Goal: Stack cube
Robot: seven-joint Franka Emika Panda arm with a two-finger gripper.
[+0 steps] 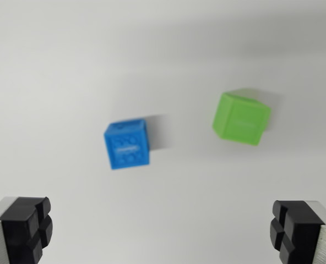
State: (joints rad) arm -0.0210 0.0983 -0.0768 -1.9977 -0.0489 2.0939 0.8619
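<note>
The white bench (69,71) filled the wrist view, plain and unmarked, and it carried only two small blocks.

The end effector (162,231) hung above it with its two black-padded fingers (28,228) spread wide, one at each lower corner of the view, and nothing between them. That wide spread suited an approach: judged from this view, no cube had yet been grasped and the stacking was not yet begun.

The green cube (241,118) sat toward the wrist view's right and a little farther up, turned at an angle to the fingers. It stood well apart from the other block, resting flat on the bench.

The blue cube (127,144) sat near the middle of the view, also flat on the bench and slightly turned, closer to the line between the fingers. Being nearer that line, it looked the likelier first pick, though either block could serve as the base.

The blue cube's near face carried raised moulding, perhaps a band of lettering among round marks; the green one showed a faint relief too. The picture was too blurred for any of it to be read.
</note>
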